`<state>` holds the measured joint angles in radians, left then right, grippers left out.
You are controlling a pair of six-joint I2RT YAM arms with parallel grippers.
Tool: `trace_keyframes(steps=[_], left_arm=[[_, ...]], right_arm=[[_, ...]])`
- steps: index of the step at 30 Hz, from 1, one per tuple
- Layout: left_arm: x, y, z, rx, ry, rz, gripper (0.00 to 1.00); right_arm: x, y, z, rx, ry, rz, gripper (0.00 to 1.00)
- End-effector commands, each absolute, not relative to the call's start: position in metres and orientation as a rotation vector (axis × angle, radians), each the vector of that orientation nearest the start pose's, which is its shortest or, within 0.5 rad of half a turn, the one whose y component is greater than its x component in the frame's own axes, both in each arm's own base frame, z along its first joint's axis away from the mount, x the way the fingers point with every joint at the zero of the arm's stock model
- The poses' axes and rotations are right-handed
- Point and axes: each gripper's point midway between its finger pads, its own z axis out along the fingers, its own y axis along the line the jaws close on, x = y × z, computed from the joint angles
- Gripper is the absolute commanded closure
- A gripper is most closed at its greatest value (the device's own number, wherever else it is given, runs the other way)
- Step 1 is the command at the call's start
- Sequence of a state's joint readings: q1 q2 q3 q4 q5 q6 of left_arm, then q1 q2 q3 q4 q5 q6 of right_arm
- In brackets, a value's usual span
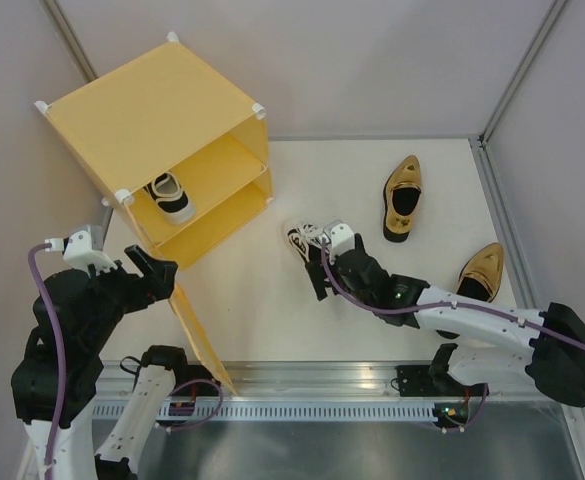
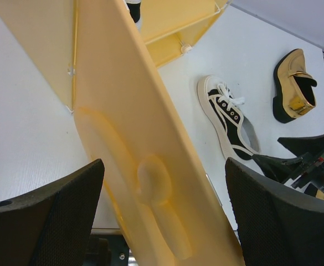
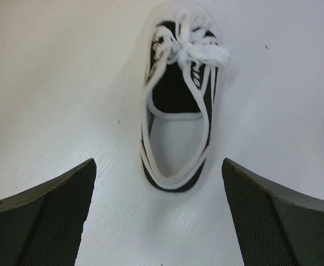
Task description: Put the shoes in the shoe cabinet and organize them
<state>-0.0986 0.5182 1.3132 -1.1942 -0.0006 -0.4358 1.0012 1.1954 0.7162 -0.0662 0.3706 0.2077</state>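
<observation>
The yellow shoe cabinet [image 1: 142, 120] stands at the back left with its door [image 1: 200, 340] swung open toward me. One white-and-black sneaker [image 1: 172, 196] sits on its inner shelf. The second sneaker [image 1: 305, 243] lies on the table; in the right wrist view [image 3: 178, 111] its heel points at my right gripper [image 3: 159, 216], which is open just behind it and not touching. Two gold slip-ons [image 1: 403, 197] [image 1: 480, 272] lie at the right. My left gripper [image 2: 164, 216] is open with the door [image 2: 150, 166] between its fingers [image 2: 45, 216].
White walls and metal posts enclose the table. The open door juts out to the front rail [image 1: 372, 375]. My right arm [image 1: 472, 320] stretches across the front right, next to the nearer gold slip-on.
</observation>
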Motion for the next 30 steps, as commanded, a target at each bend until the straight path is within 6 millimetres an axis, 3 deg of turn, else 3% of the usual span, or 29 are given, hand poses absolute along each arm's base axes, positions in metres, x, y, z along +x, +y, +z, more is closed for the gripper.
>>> trace_keyframes(steps=[1,2,3,10,30], left_arm=[[0.131,-0.024,0.33,-0.325,1.962,-0.297,0.08],[0.131,-0.024,0.329,-0.325,1.966,-0.298,0.08],[0.132,-0.025,0.329,-0.324,1.968,-0.301,0.08],[0.132,-0.027,0.327,-0.319,1.977,-0.311,0.08],[0.132,-0.028,0.33,-0.318,1.977,-0.322,0.08]], right_arm=[[0.234,0.241,0.113,-0.444,2.051,0.306,0.02],[0.235,0.243,0.113,-0.395,2.036,0.335,0.02],[0.232,0.233,0.096,-0.38,2.059,0.31,0.02],[0.231,0.235,0.068,-0.337,2.019,0.373,0.02],[0.261,0.263,0.042,-0.346,1.996,0.402,0.02]])
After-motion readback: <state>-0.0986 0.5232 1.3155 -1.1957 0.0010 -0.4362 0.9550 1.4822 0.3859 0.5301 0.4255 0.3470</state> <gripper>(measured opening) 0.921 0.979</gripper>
